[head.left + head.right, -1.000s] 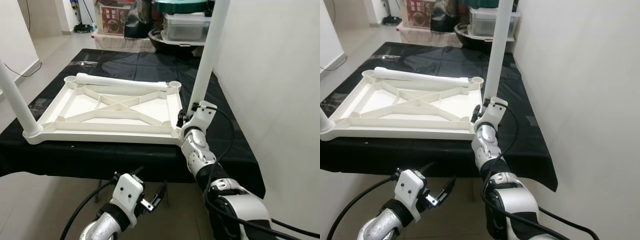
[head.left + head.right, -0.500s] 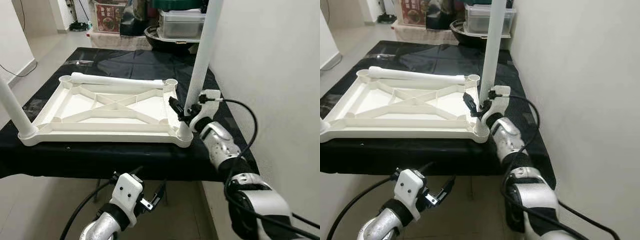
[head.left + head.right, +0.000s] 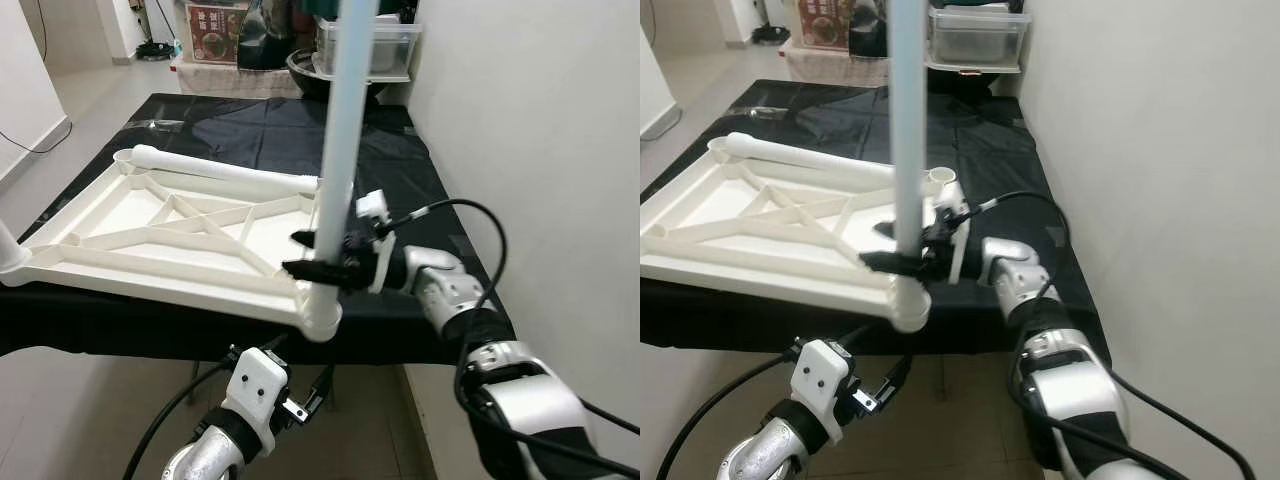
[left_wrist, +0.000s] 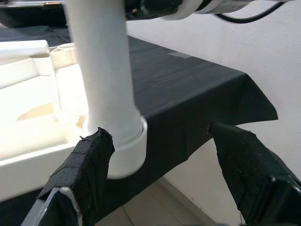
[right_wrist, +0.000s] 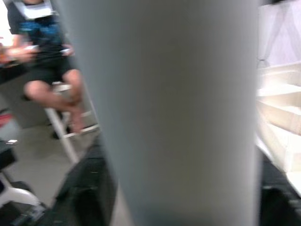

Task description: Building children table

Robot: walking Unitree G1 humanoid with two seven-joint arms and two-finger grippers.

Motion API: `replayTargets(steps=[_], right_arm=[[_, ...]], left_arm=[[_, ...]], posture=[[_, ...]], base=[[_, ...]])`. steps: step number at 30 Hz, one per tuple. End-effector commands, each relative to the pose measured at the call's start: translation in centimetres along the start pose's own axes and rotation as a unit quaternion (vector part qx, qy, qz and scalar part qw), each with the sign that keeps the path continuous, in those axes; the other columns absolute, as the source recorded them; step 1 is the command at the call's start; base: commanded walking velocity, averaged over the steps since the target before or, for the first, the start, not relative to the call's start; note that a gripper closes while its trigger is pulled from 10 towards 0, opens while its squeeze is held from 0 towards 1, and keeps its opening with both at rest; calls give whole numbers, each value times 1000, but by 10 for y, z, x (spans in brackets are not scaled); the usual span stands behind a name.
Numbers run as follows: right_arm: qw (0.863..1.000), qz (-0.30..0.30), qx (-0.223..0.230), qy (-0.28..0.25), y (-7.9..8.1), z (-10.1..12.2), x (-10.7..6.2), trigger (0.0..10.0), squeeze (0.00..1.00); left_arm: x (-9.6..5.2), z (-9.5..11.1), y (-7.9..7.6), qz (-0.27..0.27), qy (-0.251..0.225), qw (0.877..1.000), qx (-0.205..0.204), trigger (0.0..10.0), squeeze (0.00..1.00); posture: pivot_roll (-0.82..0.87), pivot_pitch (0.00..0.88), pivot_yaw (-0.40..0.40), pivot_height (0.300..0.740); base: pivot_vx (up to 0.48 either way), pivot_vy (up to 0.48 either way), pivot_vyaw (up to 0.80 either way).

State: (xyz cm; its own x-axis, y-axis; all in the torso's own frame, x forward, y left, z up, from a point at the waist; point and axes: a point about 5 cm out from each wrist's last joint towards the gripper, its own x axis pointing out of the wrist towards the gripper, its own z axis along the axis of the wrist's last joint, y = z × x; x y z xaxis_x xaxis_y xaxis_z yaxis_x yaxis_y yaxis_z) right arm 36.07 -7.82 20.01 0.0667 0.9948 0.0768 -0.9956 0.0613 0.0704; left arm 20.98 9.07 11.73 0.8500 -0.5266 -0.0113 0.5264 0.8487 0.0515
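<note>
A white table top [image 3: 150, 240] lies upside down on the black-covered table [image 3: 260, 125]. A white leg [image 3: 340, 130] stands upright in its near right corner socket [image 3: 322, 315], which reaches the table's front edge. My right gripper [image 3: 315, 265] is shut on this leg just above the socket; the leg [image 5: 174, 117] sits between its fingers in the right wrist view. A loose leg [image 3: 220, 170] lies along the far rim. Another leg [image 3: 8, 255] stands at the near left corner. My left gripper [image 4: 164, 155] hangs open below the front edge, under the socket [image 4: 122, 150].
A white wall [image 3: 540, 150] runs close along the right side. Boxes and bins [image 3: 370, 45] are stacked beyond the table's far end. A seated person [image 5: 42, 61] appears in the right wrist view. Open floor [image 3: 90, 90] lies to the left.
The table top has swung so that its near right corner, with the upright leg, is closer to the front edge. My right gripper has come around and shut on the leg.
</note>
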Motion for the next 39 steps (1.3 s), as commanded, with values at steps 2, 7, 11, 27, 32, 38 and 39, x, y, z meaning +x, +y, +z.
replayTargets(steps=[2, 7, 11, 27, 32, 38, 39], right_arm=[[1000, 29, 6, 5, 4, -3, 3, 0, 0], [999, -47, -29, 1, -3, -5, 11, 0, 0], [967, -253, -39, 16, -24, -10, 0, 0, 0], [543, -830, 88, -96, -45, -24, -86, 0, 0], [542, -827, 104, -110, -44, -23, -73, 0, 0], [646, -749, 97, -115, -47, -17, -34, 10000, 1000], [646, -749, 97, -115, -47, -17, -34, 10000, 1000]], left_arm=[[-2, -3, -2, -3, 8, 1000, -2, 10000, 0], [-2, -3, -1, -3, 9, 1000, -1, 10000, 0], [-1, -3, 0, -4, 9, 1000, -1, 10000, 0], [0, -2, 1, -6, 10, 1000, 0, 10000, 0], [0, -2, 1, -7, 11, 1000, 1, 10000, 0], [0, -2, 1, -6, 12, 1000, 2, 10000, 0], [0, -2, 1, -6, 12, 1000, 2, 10000, 0]], posture=[[155, 49, -80, 740], [158, 56, -77, 740], [150, 61, -74, 740], [146, 66, -65, 740], [152, 65, -69, 740], [151, 69, -68, 740], [151, 69, -68, 740]], base=[[0, 0, 0], [0, 0, 0], [0, 0, 0], [0, 0, 0], [0, 0, 0], [0, 0, 0], [0, 0, 0]])
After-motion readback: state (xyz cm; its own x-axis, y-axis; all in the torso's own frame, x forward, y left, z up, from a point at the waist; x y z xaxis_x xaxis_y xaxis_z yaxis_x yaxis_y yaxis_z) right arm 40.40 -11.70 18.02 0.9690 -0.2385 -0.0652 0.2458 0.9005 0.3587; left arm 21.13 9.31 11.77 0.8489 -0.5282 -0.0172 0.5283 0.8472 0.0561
